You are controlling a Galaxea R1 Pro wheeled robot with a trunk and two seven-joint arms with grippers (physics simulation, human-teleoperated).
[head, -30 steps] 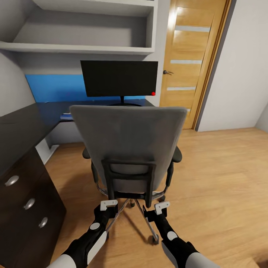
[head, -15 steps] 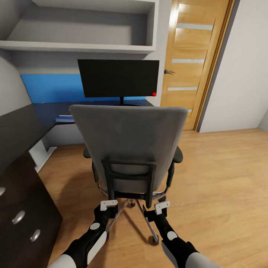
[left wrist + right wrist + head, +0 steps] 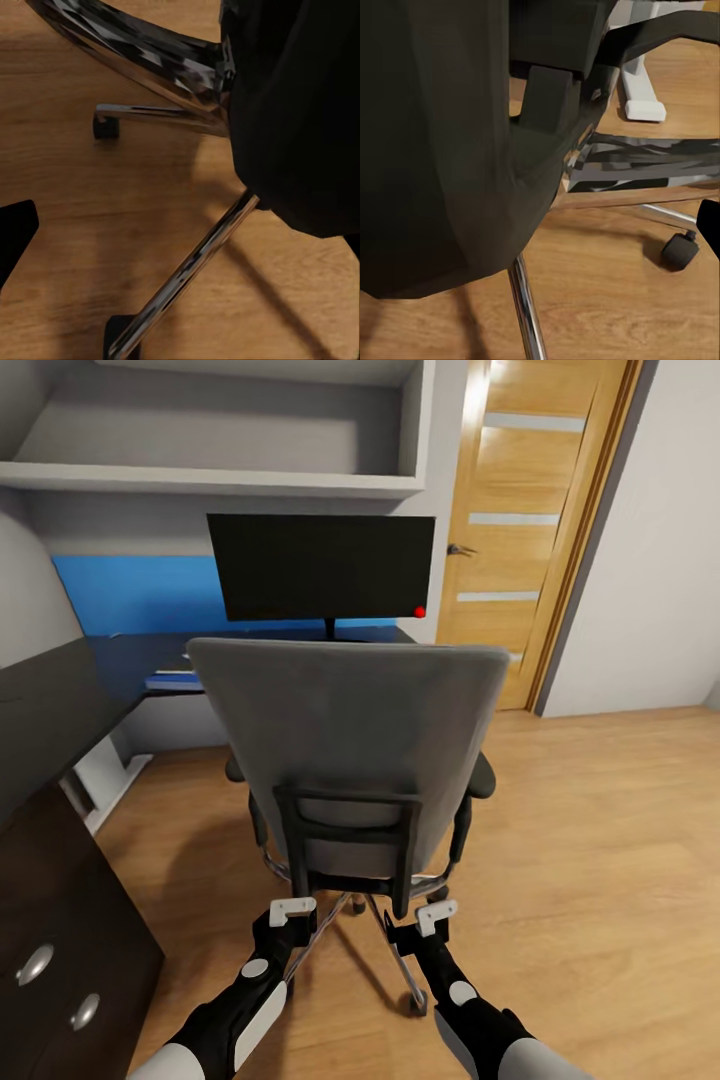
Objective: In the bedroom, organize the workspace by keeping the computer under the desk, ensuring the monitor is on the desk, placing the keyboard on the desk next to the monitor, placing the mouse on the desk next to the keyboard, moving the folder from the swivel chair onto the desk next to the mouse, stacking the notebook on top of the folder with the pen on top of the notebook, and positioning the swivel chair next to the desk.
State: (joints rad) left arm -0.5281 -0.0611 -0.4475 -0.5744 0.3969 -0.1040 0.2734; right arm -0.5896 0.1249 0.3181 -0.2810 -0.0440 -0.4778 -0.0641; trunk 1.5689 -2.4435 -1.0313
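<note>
Long glossy black L-shaped desk [image 3: 60, 700] along left, big black flat monitor [image 3: 320, 567] on it, grey tall-backed swivel chair [image 3: 350, 730] dead centre, bright blue folder [image 3: 172, 681] on desk; left gripper [image 3: 292, 920], right gripper [image 3: 420, 925] at chair's black back frame, can't tell if clamped

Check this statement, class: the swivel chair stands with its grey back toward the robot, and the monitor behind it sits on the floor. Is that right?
One detail is wrong. The swivel chair does show its grey back to the robot, but the monitor stands on the desk, not on the floor, as the head view shows.
</note>
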